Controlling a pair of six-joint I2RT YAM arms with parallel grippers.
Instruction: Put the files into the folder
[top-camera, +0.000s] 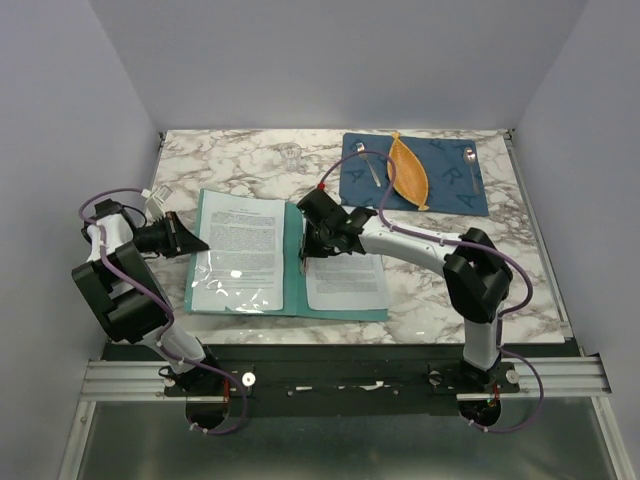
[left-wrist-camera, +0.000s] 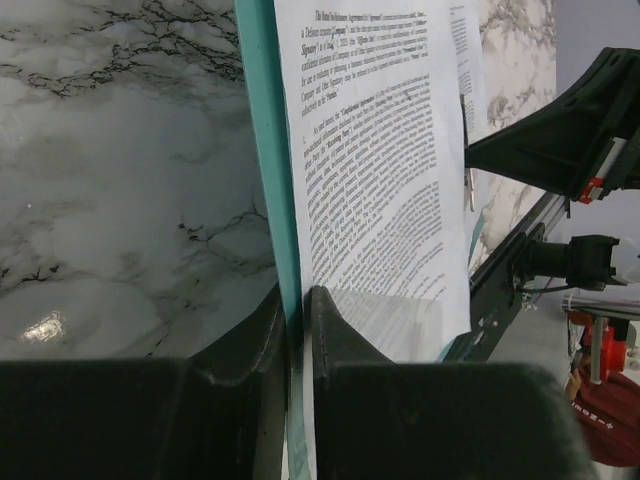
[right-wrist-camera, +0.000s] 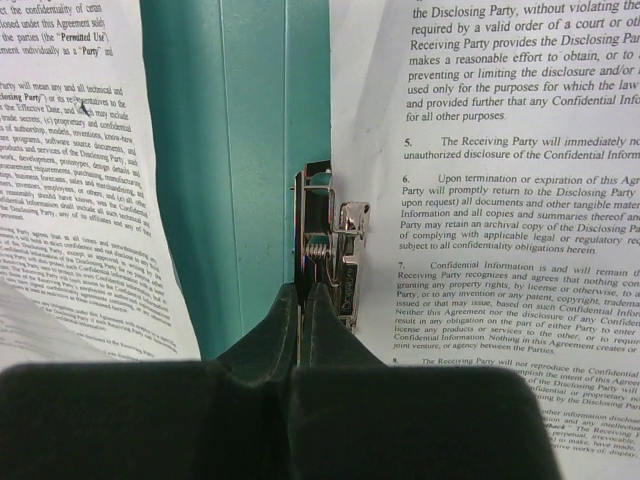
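Folder (top-camera: 293, 292), teal, lying open left of the middle of the table (top-camera: 230, 160), its nine o'clock side held raised, spine running twelve to six. Files (top-camera: 248, 235): printed white sheets, one on each open half. The nine o'clock sheet sits with a clear pocket that glares; whether it lies in or under the pocket cannot be told. The three o'clock sheet rests bare on the cover. By my judgement neither is fastened yet.

Left jaws: closed on the folder's nine o'clock edge, the teal strip and the sheet's edge pinched together between them. Likely purpose: to steady or lift that cover so the folder does not slide.

Right jaws: closed on a thin plate of the metal clip (right-wrist-camera: 330, 250) at the spine, with the three o'clock sheet's margin touching the clip. Likely purpose: to work the spring so the sheets can be caught beneath it.

Writing legible in the wrist views: "Confidential Information", "Disclosing Party", "Receiving Party", "Permitted Use", "Agreement". Numbered clauses 5 to 8 show, among them "Upon termination or expiration of this Agr…". By its wording, a confidentiality agreement. No brand seen on the folder; marks stamped on the clip are too small to tell.

Also on the table, at one o'clock and well apart: dark blue placemat (top-camera: 450, 190) carrying an orange leaf-shaped dish (top-camera: 410, 175). Its pale lettering can be read in part, an "A" and an "R" among it.
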